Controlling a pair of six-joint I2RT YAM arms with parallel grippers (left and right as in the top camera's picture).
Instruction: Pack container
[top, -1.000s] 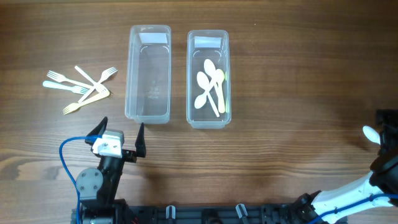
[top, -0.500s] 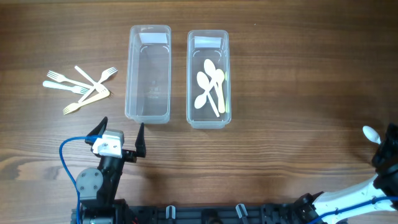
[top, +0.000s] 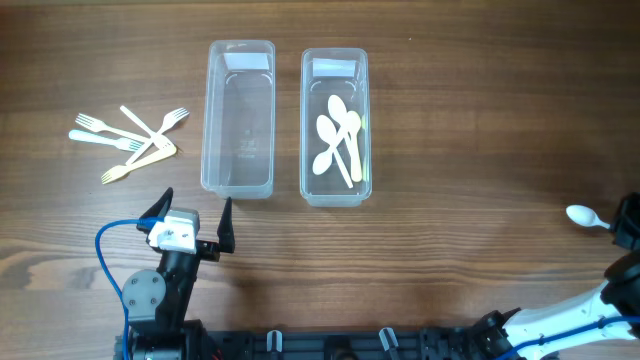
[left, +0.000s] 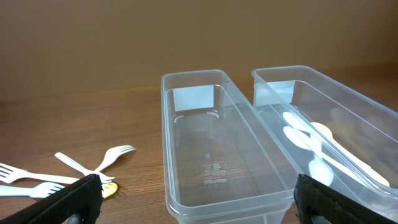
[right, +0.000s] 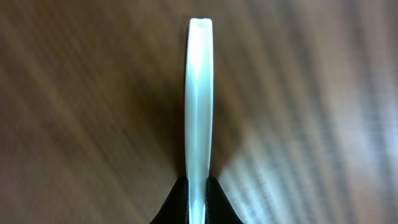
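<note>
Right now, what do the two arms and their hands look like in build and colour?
The left hand has two black pointed fingers on a white block, with a blue cable looping to a grey round joint. The right hand is black too. The right arm is a white link with blue cabling along it.

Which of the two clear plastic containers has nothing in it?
The clear rectangular plastic container beside the scattered white plastic forks; the other container holds pale plastic spoons.
</note>
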